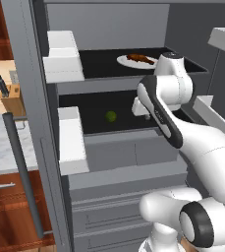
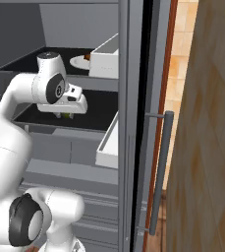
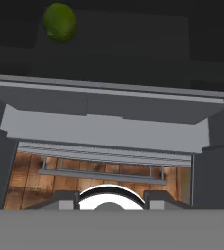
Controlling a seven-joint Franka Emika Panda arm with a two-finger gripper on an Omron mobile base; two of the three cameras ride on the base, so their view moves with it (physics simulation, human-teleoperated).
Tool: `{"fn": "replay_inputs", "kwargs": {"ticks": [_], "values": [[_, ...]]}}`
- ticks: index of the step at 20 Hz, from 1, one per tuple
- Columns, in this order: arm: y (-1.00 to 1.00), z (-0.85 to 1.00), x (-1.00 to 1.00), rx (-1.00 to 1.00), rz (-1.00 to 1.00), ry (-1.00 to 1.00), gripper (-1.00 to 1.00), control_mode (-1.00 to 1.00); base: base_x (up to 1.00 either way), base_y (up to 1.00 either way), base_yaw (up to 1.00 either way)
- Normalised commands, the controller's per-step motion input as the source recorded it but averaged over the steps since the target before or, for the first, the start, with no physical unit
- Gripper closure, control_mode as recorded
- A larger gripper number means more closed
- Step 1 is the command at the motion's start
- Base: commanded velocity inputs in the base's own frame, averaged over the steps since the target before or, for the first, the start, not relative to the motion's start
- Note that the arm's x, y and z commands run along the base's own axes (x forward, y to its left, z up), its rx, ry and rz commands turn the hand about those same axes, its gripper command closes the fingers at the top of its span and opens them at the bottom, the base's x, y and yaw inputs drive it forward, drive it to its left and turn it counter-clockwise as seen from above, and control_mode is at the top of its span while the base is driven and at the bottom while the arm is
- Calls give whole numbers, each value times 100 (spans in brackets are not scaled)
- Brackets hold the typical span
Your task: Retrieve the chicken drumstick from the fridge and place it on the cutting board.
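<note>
The fridge stands open with black shelves. On its upper shelf the reddish-brown chicken drumstick lies on a white oval plate; the same plate is partly hidden behind a door bin. My gripper hangs lower, in front of the middle shelf, pointing down, well below and apart from the drumstick. In the hand view its fingertips stand wide apart with nothing between them, so it is open. The cutting board is out of view.
A small green round fruit sits on the middle shelf, left of my hand, and at top left as fruit. White door bins and a long grey handle flank the opening. Grey drawers lie below. A knife block stands on the counter.
</note>
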Motion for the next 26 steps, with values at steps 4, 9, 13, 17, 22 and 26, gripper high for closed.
{"fn": "replay_inputs", "kwargs": {"ticks": [4,9,13,17,22,26], "values": [[0,0,-1,0,0,0,-100,-100,0,0,0],[0,-1,0,0,0,0,-100,-100,0,0,0],[0,2,-1,0,0,-16,-100,-100,0,0,0],[0,13,-18,0,-7,-22,-100,-100,0,0,0],[-8,36,-30,0,-8,-25,-100,-100,0,0,0],[-14,43,-9,0,-9,-8,-100,-100,0,0,0]]}}
